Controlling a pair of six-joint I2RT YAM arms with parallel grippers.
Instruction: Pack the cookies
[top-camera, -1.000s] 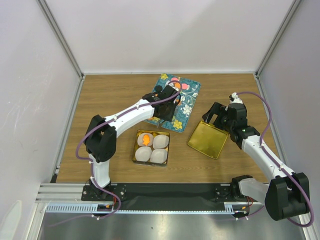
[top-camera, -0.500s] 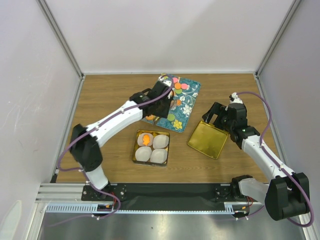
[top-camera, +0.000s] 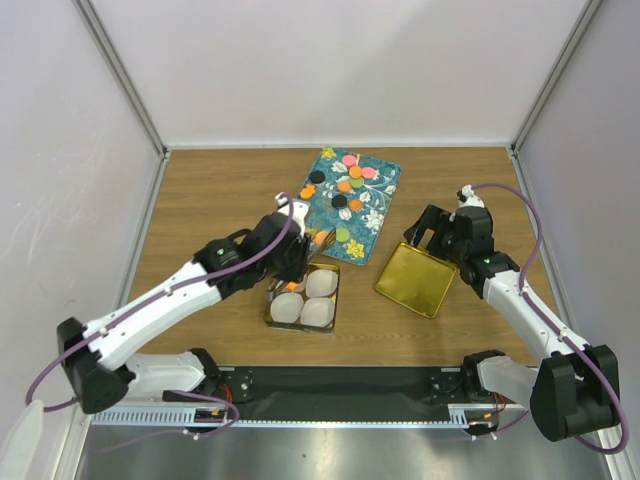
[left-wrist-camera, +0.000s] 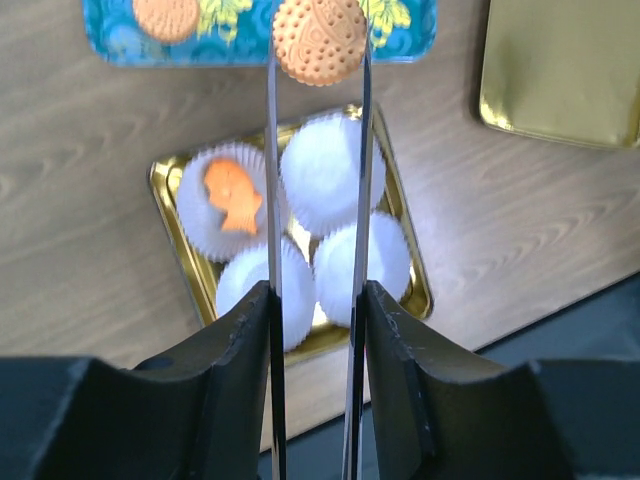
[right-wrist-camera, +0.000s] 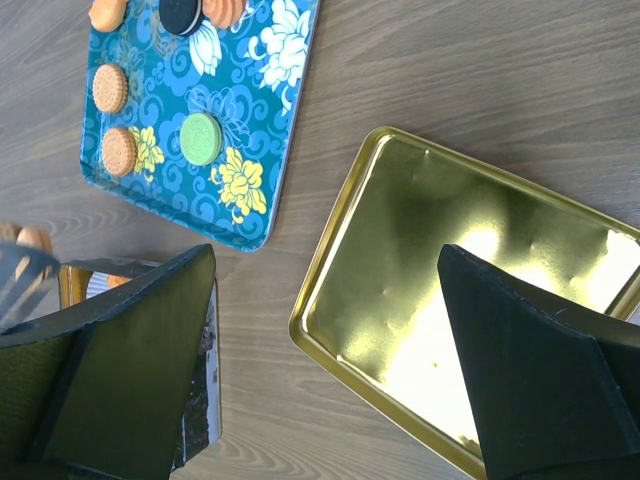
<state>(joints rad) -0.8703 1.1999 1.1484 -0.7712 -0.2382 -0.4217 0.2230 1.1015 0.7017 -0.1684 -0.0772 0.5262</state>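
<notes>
- One cookie lies in the tin; three paper cups are empty.
- Left fingers pinch an orange cookie near it.
- Many cookies wait on the tray; right fingers gape, empty.

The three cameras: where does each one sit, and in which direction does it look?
Top external: above and behind the bases, looking down at the table; the left arm and right arm show whole.
Left wrist: on the left arm, looking down along the left gripper, shut on an orange cookie, above the gold tin.
Right wrist: on the right arm, looking down through the open right gripper onto the gold lid.
Shared: both wrist views show the teal tray and the lid.
</notes>
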